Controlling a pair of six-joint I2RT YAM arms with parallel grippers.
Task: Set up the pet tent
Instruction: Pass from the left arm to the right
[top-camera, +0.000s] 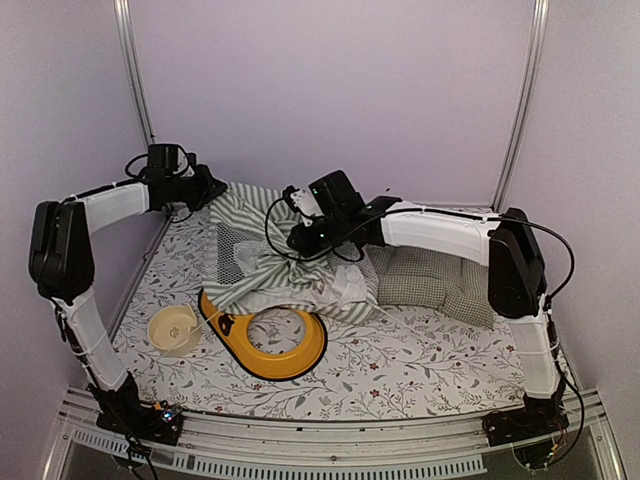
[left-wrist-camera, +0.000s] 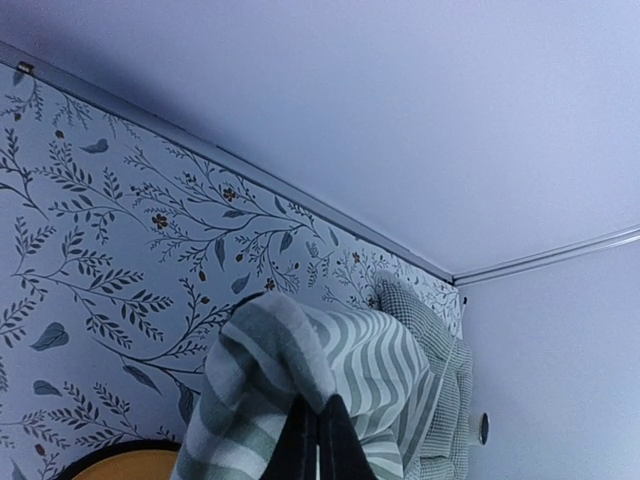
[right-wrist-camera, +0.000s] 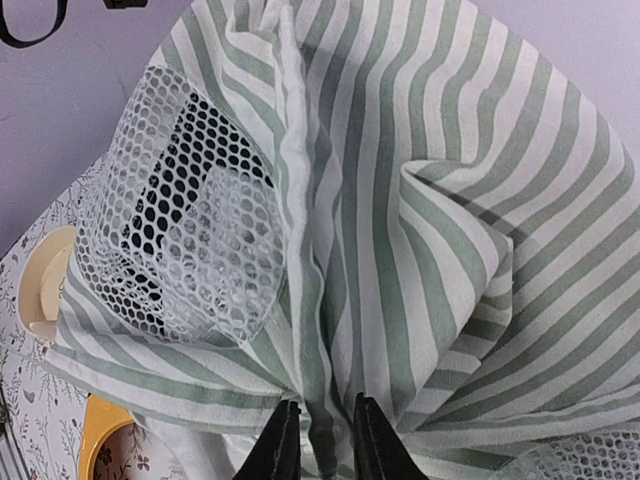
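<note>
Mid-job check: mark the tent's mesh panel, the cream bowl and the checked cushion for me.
tent mesh panel (right-wrist-camera: 180, 215): right wrist view, middle of the white netting.
cream bowl (top-camera: 153, 330): top external view, left rim.
green-checked cushion (top-camera: 432, 276): top external view, centre of its top face.

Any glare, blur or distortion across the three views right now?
Top external: soft, even light with no glare; overall a bit soft, and the frame posts splay outward, a wide-angle look. Left wrist: horizon tilted, pet tent in focus, left gripper nearly black with no detail. Right wrist: stripes and mesh panel crisp, right gripper dark at the frame's bottom edge.
</note>
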